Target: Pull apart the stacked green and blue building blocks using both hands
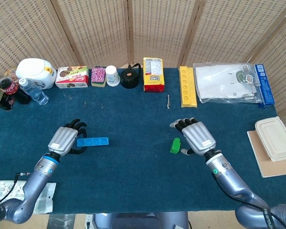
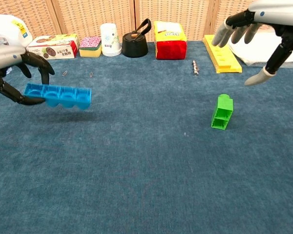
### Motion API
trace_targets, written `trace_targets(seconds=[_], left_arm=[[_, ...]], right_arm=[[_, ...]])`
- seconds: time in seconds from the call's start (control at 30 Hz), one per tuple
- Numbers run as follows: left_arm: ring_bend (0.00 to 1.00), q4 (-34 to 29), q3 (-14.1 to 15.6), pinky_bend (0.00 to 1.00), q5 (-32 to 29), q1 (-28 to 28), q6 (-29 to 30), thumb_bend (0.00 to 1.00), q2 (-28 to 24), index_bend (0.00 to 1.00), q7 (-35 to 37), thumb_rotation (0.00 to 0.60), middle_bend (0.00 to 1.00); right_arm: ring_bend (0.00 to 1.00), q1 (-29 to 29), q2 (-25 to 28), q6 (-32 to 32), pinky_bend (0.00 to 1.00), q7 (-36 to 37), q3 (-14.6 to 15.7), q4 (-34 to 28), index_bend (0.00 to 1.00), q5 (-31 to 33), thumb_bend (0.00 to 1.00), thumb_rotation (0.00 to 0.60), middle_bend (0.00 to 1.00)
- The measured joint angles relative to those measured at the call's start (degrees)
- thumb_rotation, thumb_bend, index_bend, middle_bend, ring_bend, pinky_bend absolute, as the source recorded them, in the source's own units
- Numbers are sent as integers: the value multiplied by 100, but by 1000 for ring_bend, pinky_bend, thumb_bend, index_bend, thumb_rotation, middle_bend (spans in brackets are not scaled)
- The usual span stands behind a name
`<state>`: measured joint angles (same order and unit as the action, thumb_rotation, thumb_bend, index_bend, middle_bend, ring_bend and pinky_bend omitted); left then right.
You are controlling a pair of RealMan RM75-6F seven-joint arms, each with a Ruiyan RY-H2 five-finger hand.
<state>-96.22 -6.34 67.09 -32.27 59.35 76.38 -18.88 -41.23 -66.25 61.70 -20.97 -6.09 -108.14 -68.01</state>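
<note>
The long blue block lies level just above the cloth, left of centre. My left hand holds its left end between thumb and fingers. The small green block stands alone on the table, right of centre, with nothing touching it. My right hand hovers above and to the right of the green block, fingers spread and holding nothing. The two blocks are far apart.
Along the far edge stand a white jug, snack box, paper cup, black pot, yellow bag, yellow tray and plastic bag. A lidded container sits at the right edge.
</note>
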Motion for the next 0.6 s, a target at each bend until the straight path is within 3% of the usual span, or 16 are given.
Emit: trace_targets(seconds=[0.13, 0.2, 0.4, 0.6], left_arm=[[47, 16, 11, 220, -339, -120, -147, 170, 122, 315, -326, 527, 187], [43, -13, 10, 217, -490, -176, -192, 164, 137, 284, -475, 520, 185], [43, -175, -23, 217, -523, -170, -15, 164, 65, 274, -496, 526, 181], [44, -442, -3, 217, -184, 92, 416, 165, -267, 274, -139, 526, 181]], right_arm=[[239, 107, 0, 90, 242, 269, -50, 90, 249, -117, 4, 600, 243], [239, 154, -1, 121, 242, 369, -67, 130, 255, -166, 4, 600, 243], [215, 270, 14, 188, 229, 615, -112, 248, 273, -307, 5, 600, 237], [215, 413, -17, 275, 227, 977, -119, 455, 304, -488, 6, 600, 239]])
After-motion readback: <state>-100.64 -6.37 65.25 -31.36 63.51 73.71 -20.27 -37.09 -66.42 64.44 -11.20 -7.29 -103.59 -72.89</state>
